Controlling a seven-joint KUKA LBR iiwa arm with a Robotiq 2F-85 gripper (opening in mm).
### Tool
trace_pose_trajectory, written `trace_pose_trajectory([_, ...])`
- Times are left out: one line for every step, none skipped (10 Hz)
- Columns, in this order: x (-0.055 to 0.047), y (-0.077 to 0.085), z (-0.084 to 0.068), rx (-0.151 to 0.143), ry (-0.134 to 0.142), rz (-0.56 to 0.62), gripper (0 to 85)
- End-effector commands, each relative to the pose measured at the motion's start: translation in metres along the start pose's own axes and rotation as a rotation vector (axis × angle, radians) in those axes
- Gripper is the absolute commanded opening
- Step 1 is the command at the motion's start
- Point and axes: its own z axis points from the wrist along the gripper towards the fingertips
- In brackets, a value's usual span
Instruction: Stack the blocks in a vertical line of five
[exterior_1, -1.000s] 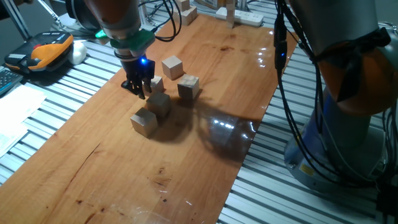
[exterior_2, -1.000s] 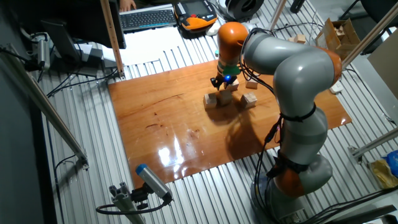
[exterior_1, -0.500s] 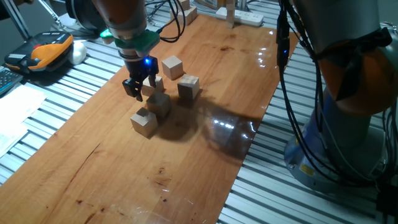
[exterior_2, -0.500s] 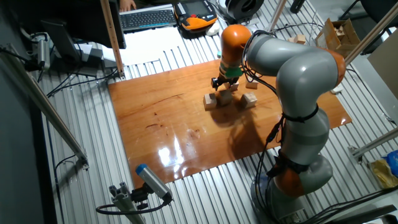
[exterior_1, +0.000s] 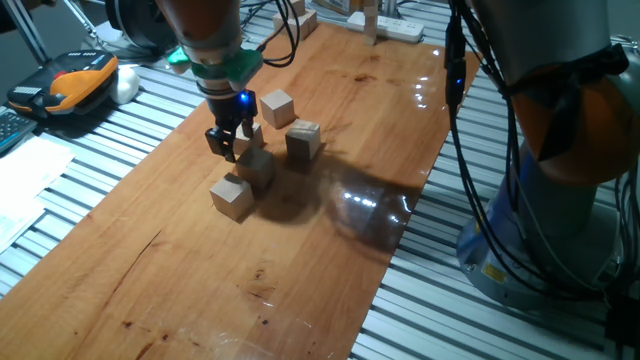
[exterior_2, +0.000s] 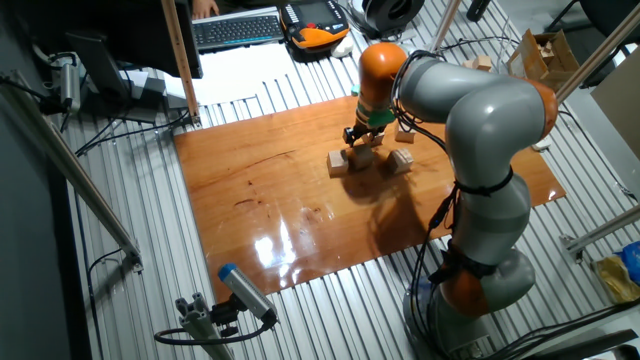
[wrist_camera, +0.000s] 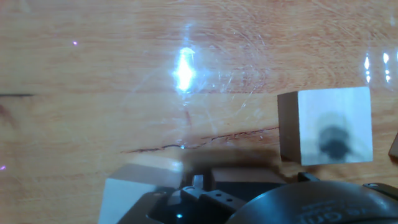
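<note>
Five light-tan blocks lie close together on the wooden board (exterior_1: 330, 230). In one fixed view, one block (exterior_1: 278, 107) is farthest back and another (exterior_1: 303, 139) sits to its right. A third (exterior_1: 256, 166) lies in the middle and a fourth (exterior_1: 232, 197) nearest the front. The fifth (exterior_1: 253, 131) is partly hidden behind my gripper (exterior_1: 226, 144). The gripper hangs low at the cluster's left side, fingers apart, nothing seen between them. The other fixed view shows the gripper (exterior_2: 360, 137) over the cluster. The hand view shows one block (wrist_camera: 324, 127) at right and a blurred pale block (wrist_camera: 132, 190) at the bottom.
A white power strip (exterior_1: 396, 27) lies at the board's far end beside small boxes (exterior_1: 299, 17). An orange and black device (exterior_1: 76, 79) and a white mouse (exterior_1: 126, 84) sit on the slatted table at left. The robot base (exterior_1: 560, 200) stands at right.
The gripper has shifted slightly right toward the partly hidden block and turned a little. The blocks have not moved.
</note>
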Motion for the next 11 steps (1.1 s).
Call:
trace_pose_trajectory([0.001,0.001,-0.001,0.003,0.001,0.018,68.0])
trace_pose_trajectory([0.004,0.003,-0.002,0.008,0.004,0.04,68.0])
trace_pose_trajectory([0.005,0.003,-0.002,0.01,0.004,0.046,68.0])
trace_pose_trajectory([0.006,0.003,0.0,0.007,0.004,0.047,68.0])
trace_pose_trajectory([0.007,0.002,0.003,0.007,-0.002,0.046,68.0])
trace_pose_trajectory([0.01,0.001,0.007,0.004,-0.006,0.043,68.0])
trace_pose_trajectory([0.012,0.0,0.009,0.002,-0.01,0.042,68.0])
trace_pose_trajectory([0.013,0.0,0.01,0.001,-0.011,0.042,68.0])
trace_pose_trajectory([0.013,0.001,0.01,0.001,-0.011,0.039,68.0])
trace_pose_trajectory([0.014,0.0,0.012,-0.001,-0.013,0.034,68.0])
trace_pose_trajectory([0.016,-0.001,0.015,-0.005,-0.016,0.028,68.0])
